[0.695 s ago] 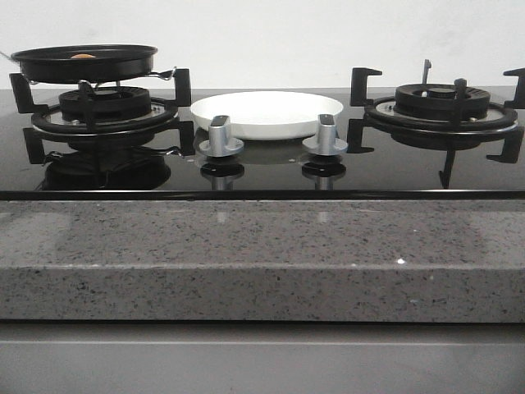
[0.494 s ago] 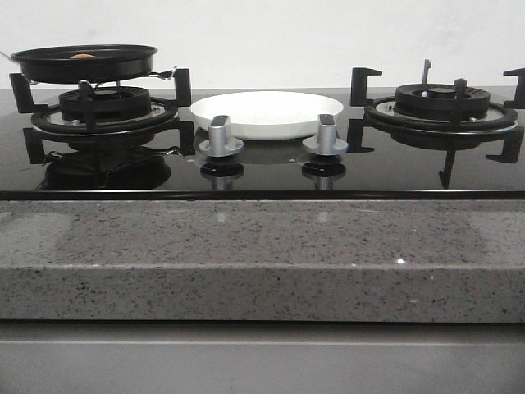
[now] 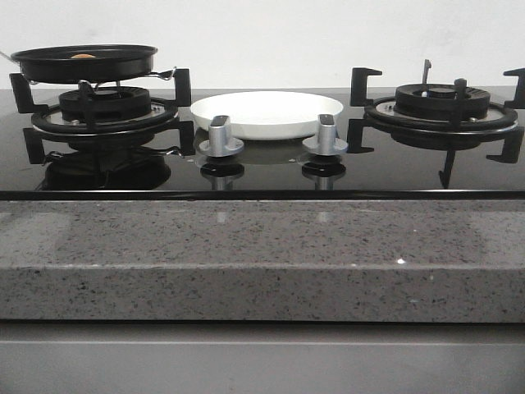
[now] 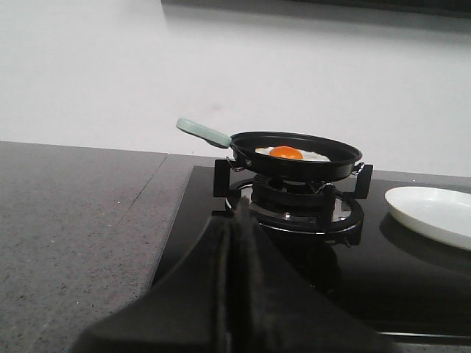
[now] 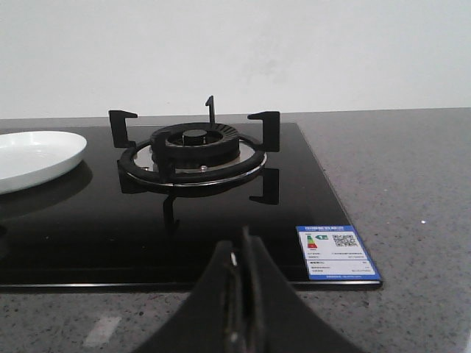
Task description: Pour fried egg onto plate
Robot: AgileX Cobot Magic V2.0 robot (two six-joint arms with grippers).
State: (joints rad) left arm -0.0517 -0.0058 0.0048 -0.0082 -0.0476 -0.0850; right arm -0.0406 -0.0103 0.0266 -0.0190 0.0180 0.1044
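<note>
Egg [image 4: 288,153] lies flat in the pan [image 4: 296,157], yolk up, near the pan's centre. In the front view only a sliver of yolk shows over the rim. Pan sits on the left burner [image 3: 105,111]; its pale green handle [image 4: 203,132] sticks out away from the plate. Plate [image 3: 267,113] rests on the black glass hob [image 3: 271,172] between the two burners, at about 3 o'clock from the pan, just behind the two knobs [image 3: 221,136]. Right burner [image 5: 193,151] bare.

Left tool [image 4: 237,243]: fingers pressed together, holding nothing, low over the desk [image 4: 81,213], well short of the handle. Right tool [image 5: 243,283]: likewise closed and empty, on the right burner's side, by an energy label [image 5: 337,252].

Pour not begun; handle not yet grasped.

Risks, as judged:
- Handle is slim and rounded; an off-centre pinch may let the pan roll in the grip.
- Pan rim may catch the burner's prongs on lift, jolting the egg.
- Plate is shallow; too steep a tilt could send the egg past its rim onto the glass.
- Too little tilt and the egg may stick.
</note>
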